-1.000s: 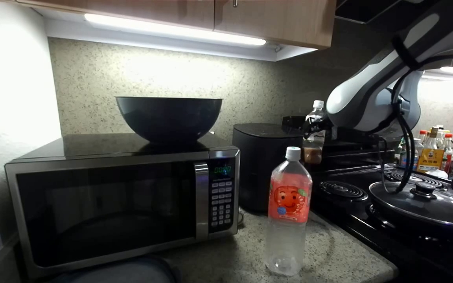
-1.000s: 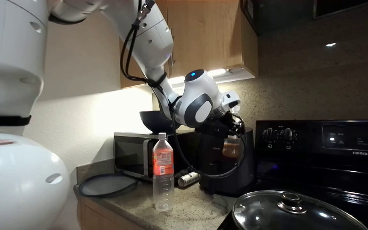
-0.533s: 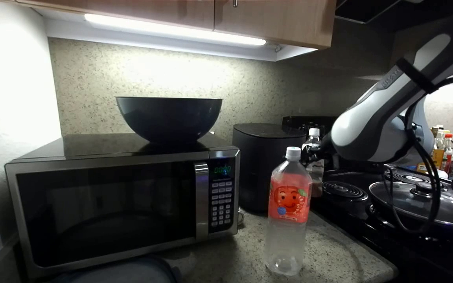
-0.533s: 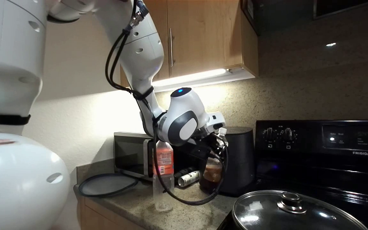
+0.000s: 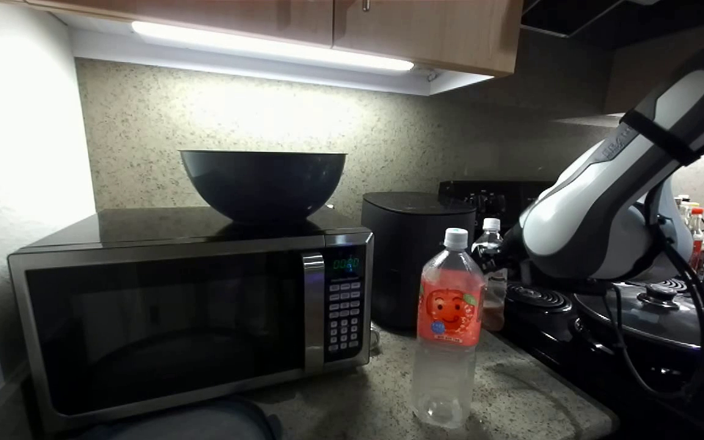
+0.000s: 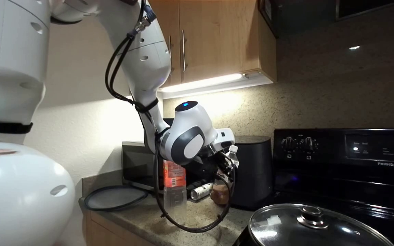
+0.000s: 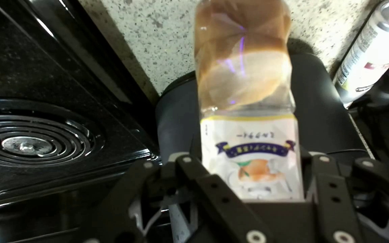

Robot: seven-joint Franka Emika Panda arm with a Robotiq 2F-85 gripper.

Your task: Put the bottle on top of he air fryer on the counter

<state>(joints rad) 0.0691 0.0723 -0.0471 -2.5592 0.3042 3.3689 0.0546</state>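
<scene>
Gripper (image 7: 248, 162) clamped on the bottle (image 7: 243, 84), fingers (image 7: 329, 192) either side of its labelled section. Partly filled; judged light, soft-walled, bottom-heavy: hold mid-body. Situated on the near side of the air fryer (image 6: 253, 174); contact with the counter (image 5: 532, 391) cannot be confirmed.

The arm (image 6: 145, 65) slopes downward to a tilted wrist (image 6: 186, 145), its pincer (image 7: 250, 157) clamped partway closed.

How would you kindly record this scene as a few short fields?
grasp: claw holds small clear plastic bottle with white label, amber-brown lower part
behind bottle: black rounded boxy air fryer
surface: grey speckled stone-look countertop, bearing a taller clear plastic bottle, red label
beside fryer: silver-and-black microwave, dark round bowl on top
unclear: whether the small bottle touches the countertop
</scene>
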